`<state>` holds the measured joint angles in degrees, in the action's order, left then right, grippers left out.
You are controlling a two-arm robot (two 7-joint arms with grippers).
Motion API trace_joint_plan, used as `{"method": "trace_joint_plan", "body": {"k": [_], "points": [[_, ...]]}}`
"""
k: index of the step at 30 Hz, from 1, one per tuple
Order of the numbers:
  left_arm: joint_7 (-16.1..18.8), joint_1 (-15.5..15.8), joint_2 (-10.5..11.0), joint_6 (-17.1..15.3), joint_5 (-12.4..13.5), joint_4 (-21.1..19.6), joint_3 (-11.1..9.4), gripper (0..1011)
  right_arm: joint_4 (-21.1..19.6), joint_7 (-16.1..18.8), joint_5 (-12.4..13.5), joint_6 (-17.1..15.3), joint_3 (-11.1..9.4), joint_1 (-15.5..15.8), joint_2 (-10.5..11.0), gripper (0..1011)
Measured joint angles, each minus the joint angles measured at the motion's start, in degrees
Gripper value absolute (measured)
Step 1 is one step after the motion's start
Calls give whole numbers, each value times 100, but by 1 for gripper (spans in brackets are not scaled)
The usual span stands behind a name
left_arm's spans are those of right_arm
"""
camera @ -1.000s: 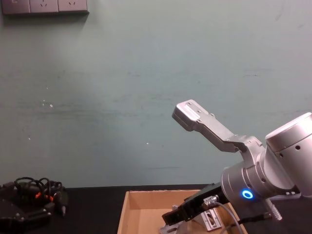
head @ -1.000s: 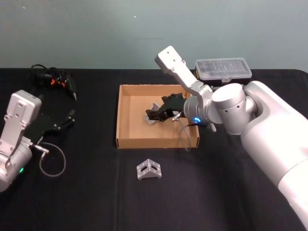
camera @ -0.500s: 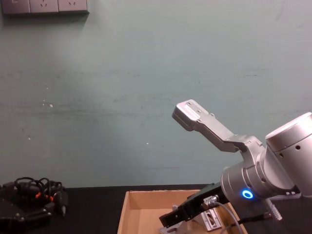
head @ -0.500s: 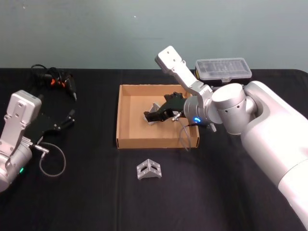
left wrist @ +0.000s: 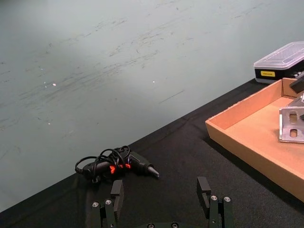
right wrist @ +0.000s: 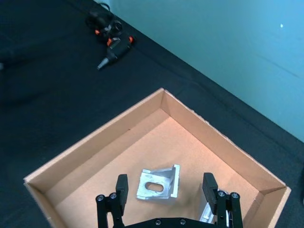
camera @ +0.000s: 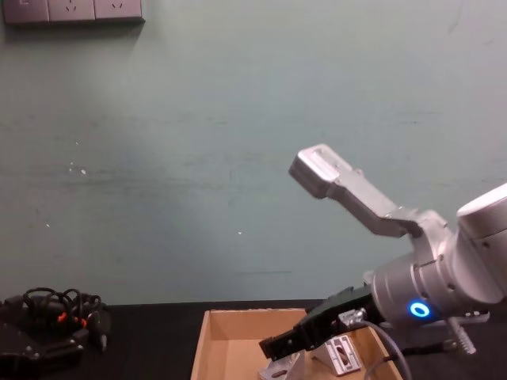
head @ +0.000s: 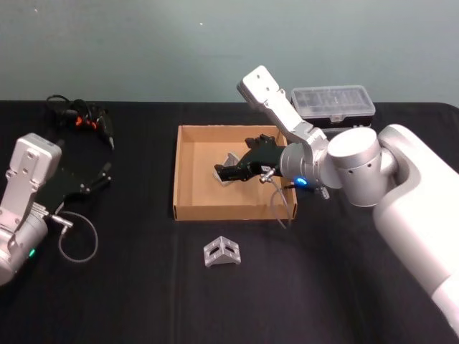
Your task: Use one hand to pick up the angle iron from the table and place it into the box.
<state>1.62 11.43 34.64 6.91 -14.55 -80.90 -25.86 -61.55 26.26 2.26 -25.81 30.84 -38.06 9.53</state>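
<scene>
One angle iron (right wrist: 156,186) | on box (right wrist: 95,141) floor | just under spread right claw (right wrist: 165,183)

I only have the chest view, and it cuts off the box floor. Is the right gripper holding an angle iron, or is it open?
Observer: Open. In the right wrist view the right gripper has its fingers spread over the box, and an angle iron lies on the floor between them, clear of both.
Operator: Any angle iron waiting on the table?
Observer: Yes. The head view shows a second angle iron on the table, just in front of the box's near wall.
Operator: Where is the other arm?
Observer: The left gripper sits at the table's left side, well away from the box, fingers open and holding nothing.
</scene>
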Motion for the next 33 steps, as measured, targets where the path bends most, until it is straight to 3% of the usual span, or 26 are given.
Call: {"method": "trace_joint_plan", "body": {"k": [8, 18, 26, 33], "points": [[0, 0, 0, 0, 0, 0, 0, 1011, -912, 169, 208, -137, -198, 450, 365, 1003], [0, 0, 0, 0, 0, 0, 0, 1011, -2099, 615, 778, -90, -493, 1210, 1091, 1003], [0, 0, 0, 0, 0, 0, 0, 1011, -2809, 1003, 1088, 33, -513, 1685, 1590, 1003], [0, 0, 0, 0, 0, 0, 0, 1011, -3078, 1331, 1180, 184, -298, 1814, 1879, 1002]]}}
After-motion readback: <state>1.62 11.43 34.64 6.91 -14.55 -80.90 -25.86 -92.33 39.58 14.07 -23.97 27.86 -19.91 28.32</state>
